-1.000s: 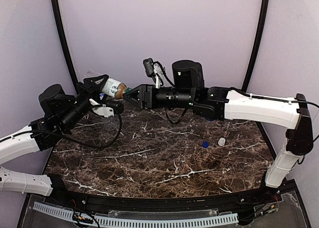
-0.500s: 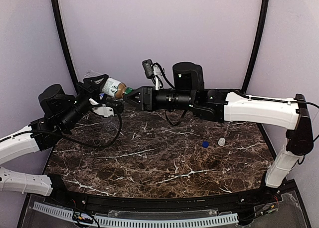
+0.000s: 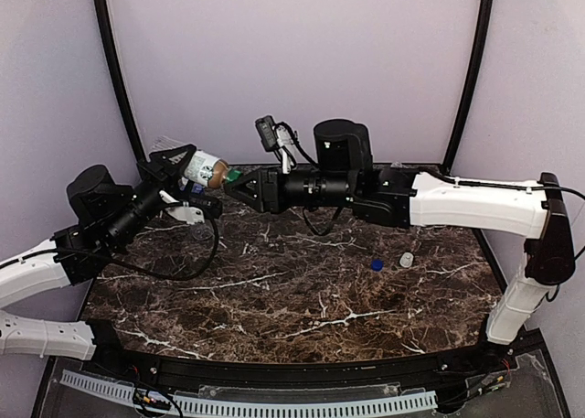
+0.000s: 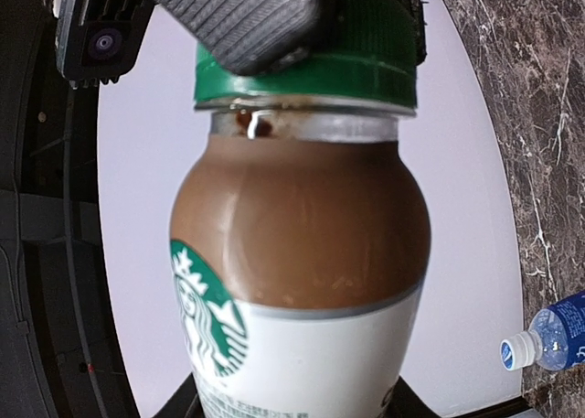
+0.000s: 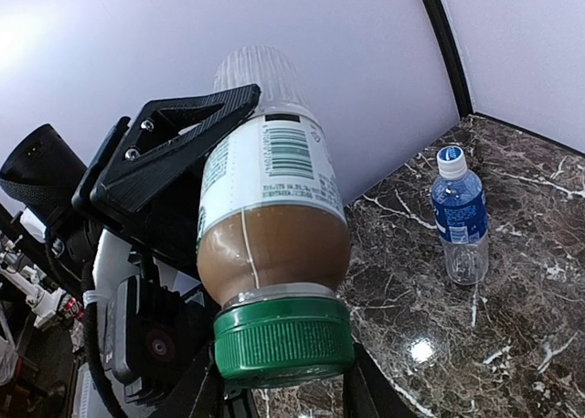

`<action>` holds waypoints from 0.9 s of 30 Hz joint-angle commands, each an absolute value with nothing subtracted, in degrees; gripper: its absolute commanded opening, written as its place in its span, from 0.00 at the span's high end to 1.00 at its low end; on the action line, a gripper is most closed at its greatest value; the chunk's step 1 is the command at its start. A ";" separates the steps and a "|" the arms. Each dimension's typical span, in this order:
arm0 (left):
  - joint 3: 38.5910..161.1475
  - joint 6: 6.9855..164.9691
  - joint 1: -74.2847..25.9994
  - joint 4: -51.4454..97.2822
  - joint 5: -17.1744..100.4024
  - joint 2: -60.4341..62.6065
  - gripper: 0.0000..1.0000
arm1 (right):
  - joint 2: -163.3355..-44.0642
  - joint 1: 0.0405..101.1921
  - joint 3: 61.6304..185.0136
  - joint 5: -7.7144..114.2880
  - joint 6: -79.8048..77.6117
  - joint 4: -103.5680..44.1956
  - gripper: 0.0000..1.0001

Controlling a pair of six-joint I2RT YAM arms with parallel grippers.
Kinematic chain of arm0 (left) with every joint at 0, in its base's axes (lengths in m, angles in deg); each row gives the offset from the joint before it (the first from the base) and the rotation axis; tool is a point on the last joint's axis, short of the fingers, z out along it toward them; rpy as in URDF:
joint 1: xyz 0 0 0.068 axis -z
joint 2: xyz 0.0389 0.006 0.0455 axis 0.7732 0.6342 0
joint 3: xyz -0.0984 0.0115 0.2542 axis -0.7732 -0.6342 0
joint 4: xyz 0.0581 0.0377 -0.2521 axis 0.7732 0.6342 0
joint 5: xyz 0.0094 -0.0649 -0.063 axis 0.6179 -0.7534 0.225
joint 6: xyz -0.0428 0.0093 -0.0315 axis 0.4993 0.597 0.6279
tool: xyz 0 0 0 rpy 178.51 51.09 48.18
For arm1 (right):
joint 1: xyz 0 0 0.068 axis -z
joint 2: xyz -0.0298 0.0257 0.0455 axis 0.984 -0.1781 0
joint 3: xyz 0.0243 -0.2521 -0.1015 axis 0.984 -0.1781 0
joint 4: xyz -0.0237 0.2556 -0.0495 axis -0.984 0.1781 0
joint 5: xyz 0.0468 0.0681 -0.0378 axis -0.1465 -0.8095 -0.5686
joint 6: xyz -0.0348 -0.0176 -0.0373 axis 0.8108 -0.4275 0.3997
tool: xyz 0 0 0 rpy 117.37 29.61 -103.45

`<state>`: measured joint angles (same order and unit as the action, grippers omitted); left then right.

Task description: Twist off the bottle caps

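Observation:
My left gripper point(image 3: 196, 167) is shut on the short bottle point(image 3: 208, 169) with brown contents and holds it tilted in the air above the table's far left. Its green cap point(image 3: 234, 175) points at my right gripper point(image 3: 240, 182), which is shut on that cap. In the left wrist view the bottle point(image 4: 292, 253) fills the frame, with the green cap point(image 4: 315, 70) on top under a grey finger pad point(image 4: 238, 16). In the right wrist view the green cap point(image 5: 283, 336) sits between my fingers, and the bottle point(image 5: 270, 212) sits beyond it.
A loose blue cap point(image 3: 377, 264) and a loose white cap point(image 3: 406, 260) lie on the marble table point(image 3: 292, 290) at the right. A blue-labelled bottle point(image 5: 460, 221) with its cap on stands at the back of the table; it also shows in the left wrist view point(image 4: 553, 334).
Both grippers have moved a little down with the bottle held between them. The right wrist has turned slightly on the green cap.

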<state>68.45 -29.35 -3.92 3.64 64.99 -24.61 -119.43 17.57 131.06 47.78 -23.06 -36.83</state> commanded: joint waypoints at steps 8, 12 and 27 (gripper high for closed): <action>74.23 -14.66 -2.39 25.43 59.88 -26.24 0.81 | -115.07 9.08 125.40 69.08 24.79 -42.48 1.00; 75.87 -10.62 -2.39 34.34 58.09 -26.41 0.81 | -116.04 5.99 125.24 74.93 38.04 -43.60 1.00; 80.91 10.48 -2.39 39.55 60.32 -22.99 0.81 | -106.27 9.30 122.56 73.14 13.56 -37.24 0.53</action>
